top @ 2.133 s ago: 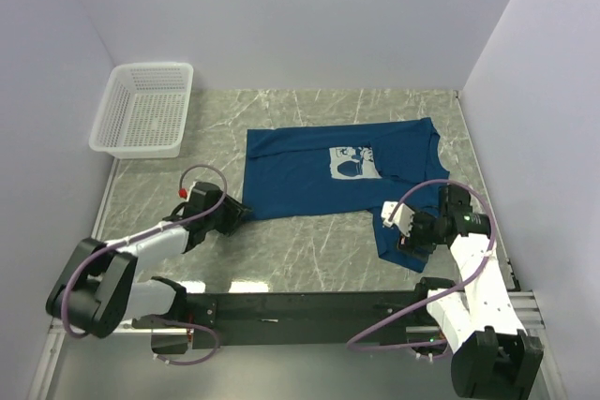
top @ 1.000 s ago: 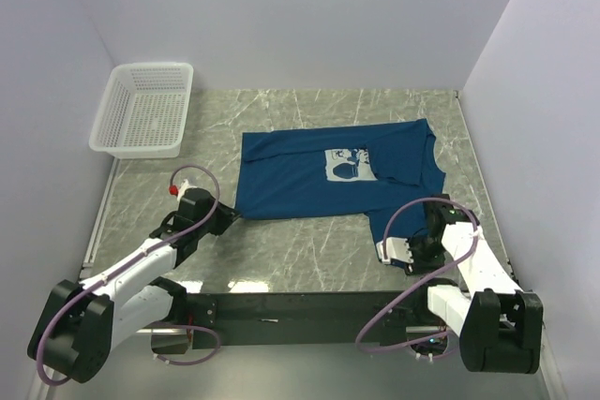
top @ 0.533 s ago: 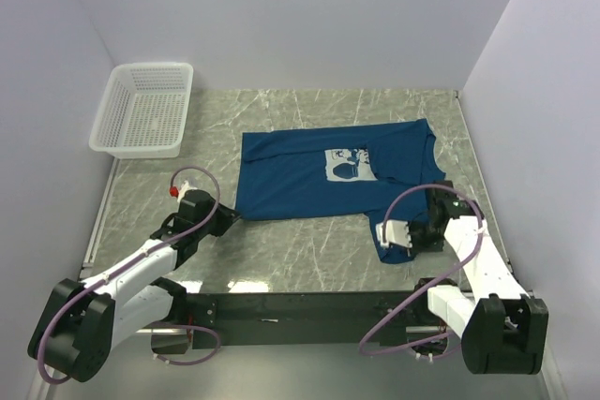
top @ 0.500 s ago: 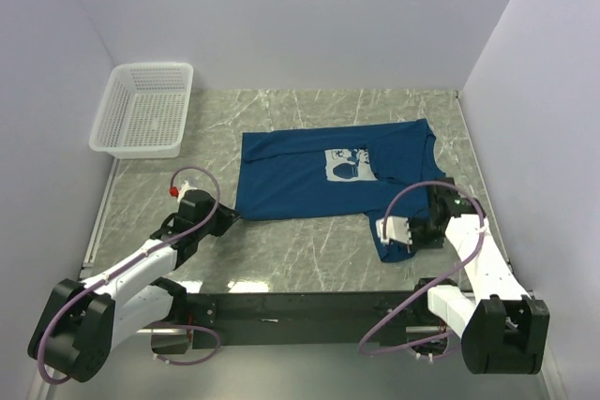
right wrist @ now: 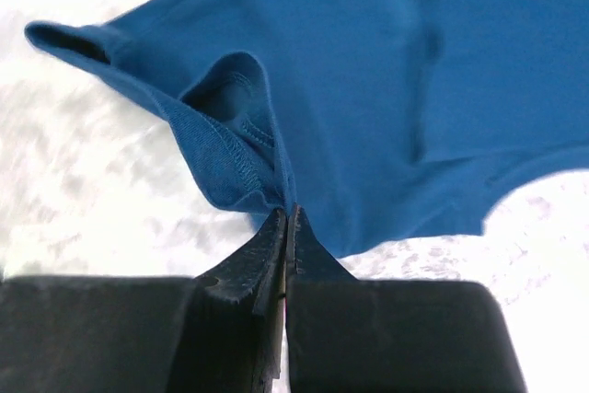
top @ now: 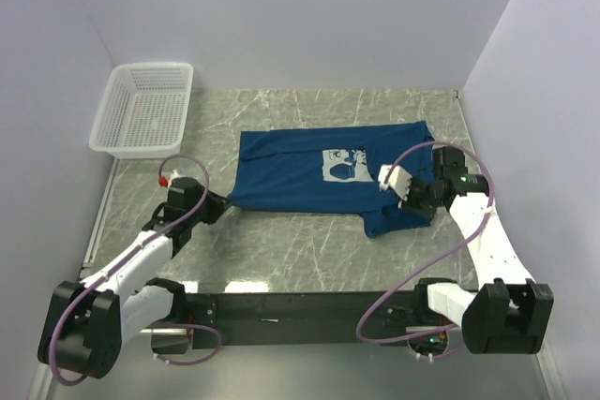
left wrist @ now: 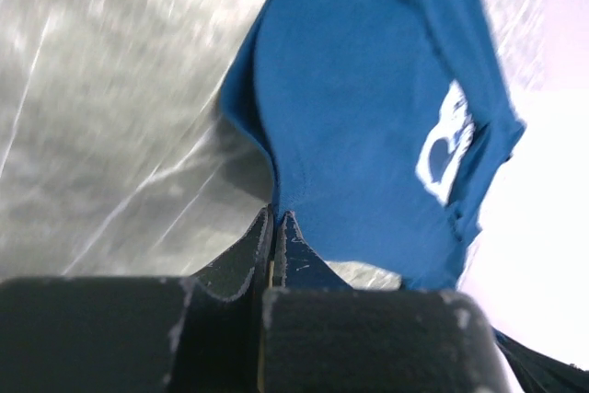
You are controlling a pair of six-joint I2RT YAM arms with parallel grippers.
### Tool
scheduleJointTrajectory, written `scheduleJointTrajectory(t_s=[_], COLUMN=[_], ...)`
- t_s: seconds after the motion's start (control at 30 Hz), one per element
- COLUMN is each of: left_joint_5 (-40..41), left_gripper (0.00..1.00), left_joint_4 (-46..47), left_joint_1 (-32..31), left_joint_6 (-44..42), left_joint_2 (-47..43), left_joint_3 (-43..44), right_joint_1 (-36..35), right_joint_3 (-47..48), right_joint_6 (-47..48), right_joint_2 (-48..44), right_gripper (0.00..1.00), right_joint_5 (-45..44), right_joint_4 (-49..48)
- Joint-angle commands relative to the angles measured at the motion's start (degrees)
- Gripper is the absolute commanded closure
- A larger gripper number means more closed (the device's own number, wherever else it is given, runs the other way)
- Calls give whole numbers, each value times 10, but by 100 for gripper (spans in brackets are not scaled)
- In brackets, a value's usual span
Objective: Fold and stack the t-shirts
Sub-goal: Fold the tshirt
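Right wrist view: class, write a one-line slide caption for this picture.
Right gripper shut on a bunched, stitched edge of the dark blue t-shirt, with the pale marble table behind.

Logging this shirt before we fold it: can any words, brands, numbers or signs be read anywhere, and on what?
No text can be read in any view.
t-shirt: its chest print is a pale cartoon picture, and any lettering in it is too small and blurred to read.
basket: no label shows.
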State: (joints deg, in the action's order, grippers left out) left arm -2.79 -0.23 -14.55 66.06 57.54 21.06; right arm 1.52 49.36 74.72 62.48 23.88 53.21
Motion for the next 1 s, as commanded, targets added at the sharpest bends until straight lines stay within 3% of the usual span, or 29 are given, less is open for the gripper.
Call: scheduleJointTrajectory(t_s=[0.0,0.23,0.7,0.87,0.97], left_joint_5=[-26,-42,-68,-107,-115], left_gripper=[100,100,99,91,77], left_joint_4=[-12,-18,-1,37,59], left_joint_1=[28,44,44,44,44], left_joint_6=[-33,-52,-59,-60,-55], left_joint_2=[20,71,91,79,32], left_joint_3=[51,83,33,-22,-62], right_joint_1=[8,36,72,80,84], right_joint_3=[49,115,122,101,91], right_joint_6=[-141,-239,-252,-248,-245], right_joint_2=[23,84,79,64,57], right_gripper=[100,100,100,100,100], right_joint_5=[20,28,85,94,101], right_joint_4=[-133,-206,-239,-243,-246])
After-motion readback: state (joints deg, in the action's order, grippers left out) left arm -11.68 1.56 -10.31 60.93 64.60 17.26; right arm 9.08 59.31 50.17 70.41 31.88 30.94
